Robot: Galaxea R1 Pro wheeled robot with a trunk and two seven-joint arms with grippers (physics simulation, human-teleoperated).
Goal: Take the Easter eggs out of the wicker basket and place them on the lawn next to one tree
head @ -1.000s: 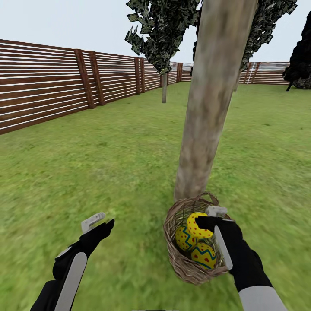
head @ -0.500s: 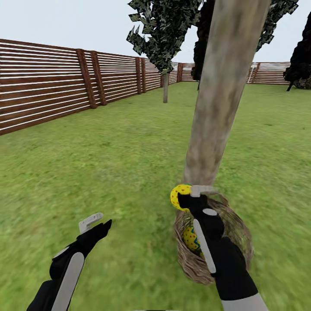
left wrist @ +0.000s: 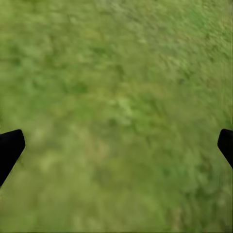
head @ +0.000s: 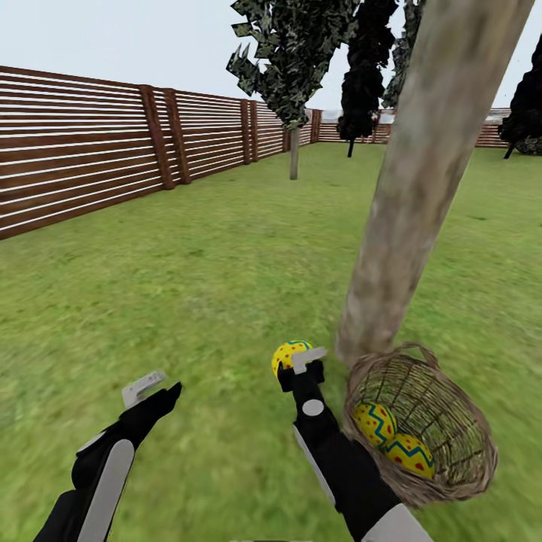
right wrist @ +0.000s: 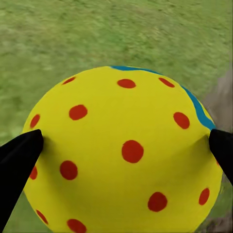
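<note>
A yellow egg with red dots and a blue zigzag band (head: 289,354) is clamped between the two dark fingers of the right gripper (head: 299,364), held above the mottled green lawn (head: 211,286) just beside the foot of the thick, pale grey-brown mottled tree trunk (head: 421,188). In the right wrist view the egg (right wrist: 124,153) is seen pressed on both flanks by the fingertips (right wrist: 19,155), with grass and a patch of trunk behind it. The small round brown woven-twig basket (head: 459,459) is tilted on the grass, touching the trunk's base, on the far side of the right forearm from the held egg. Two more yellow eggs with blue zigzags (head: 375,421) (head: 410,455) lie inside it, touching each other. The left gripper (head: 154,391) is spread wide and empty over bare grass (left wrist: 116,116), well apart from the basket. A brown horizontal-slat wooden fence (head: 83,150) is seen behind.
</note>
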